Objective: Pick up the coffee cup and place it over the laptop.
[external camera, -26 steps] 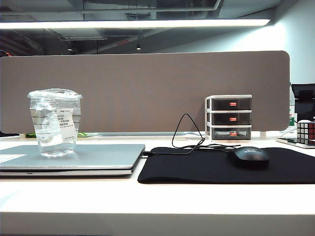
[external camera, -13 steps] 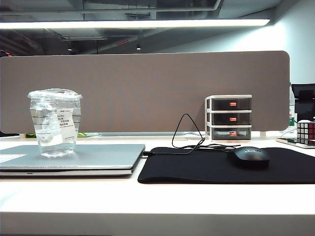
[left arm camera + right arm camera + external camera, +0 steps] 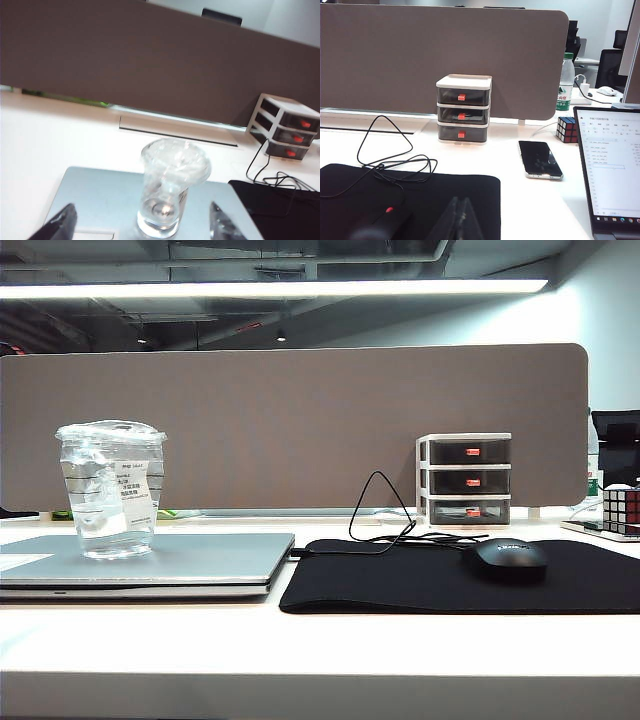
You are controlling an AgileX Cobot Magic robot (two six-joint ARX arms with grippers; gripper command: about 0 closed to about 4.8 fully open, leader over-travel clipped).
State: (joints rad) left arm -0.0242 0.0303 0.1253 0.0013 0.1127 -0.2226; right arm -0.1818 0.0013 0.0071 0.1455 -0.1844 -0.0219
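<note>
Now: clear ribbed coffee cup (image 3: pixel 110 490) | flat silver laptop (image 3: pixel 190 558) | left gripper (image 3: pixel 142 226) wide | right gripper (image 3: pixel 460 220) closed

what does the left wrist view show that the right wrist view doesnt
Only the left wrist view: the coffee cup standing on the closed laptop, between the open left gripper fingers.

Only the right wrist view: the shut right gripper over the mouse mat, the mouse, a phone, a green-labelled bottle, a puzzle cube and a lit laptop screen.

Both: the drawer organiser, the grey partition and the looping black cable.
</note>
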